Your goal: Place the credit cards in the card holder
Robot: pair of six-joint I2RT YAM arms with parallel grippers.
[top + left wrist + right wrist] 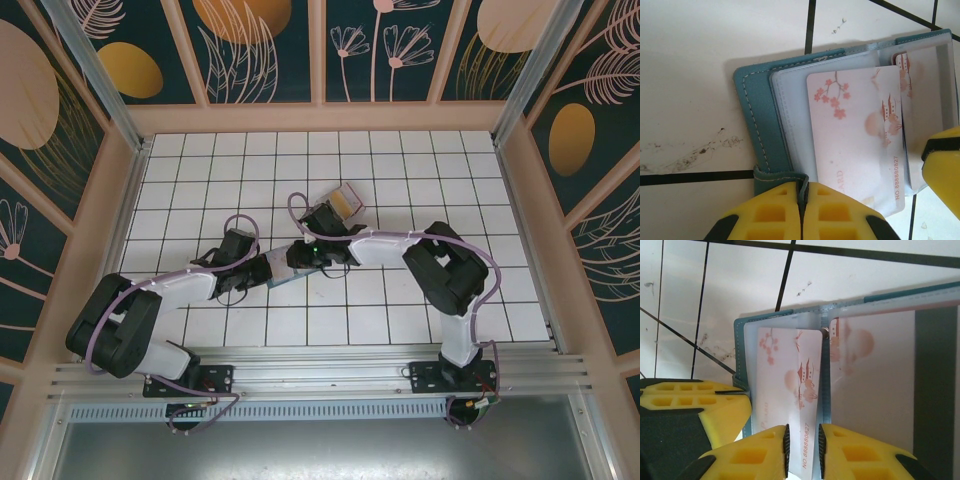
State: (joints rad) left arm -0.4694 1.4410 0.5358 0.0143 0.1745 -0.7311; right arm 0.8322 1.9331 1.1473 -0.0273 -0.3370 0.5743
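Right gripper (803, 435): narrowly parted over pink card (785, 390)
Left gripper (802, 195): clamped on teal wallet (754, 117)
Handling: likely light, stiff, slick; pinch free long edge

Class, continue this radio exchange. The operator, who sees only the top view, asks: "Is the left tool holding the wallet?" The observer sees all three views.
Observer: Yes, the left tool is shut on the wallet's teal edge.
Operator: What lies in the wallet?
Observer: A white card with pink blossoms, mostly inside a clear sleeve.
Operator: And the right tool?
Observer: The right tool stands over that card's numbered end, jaws slightly apart.
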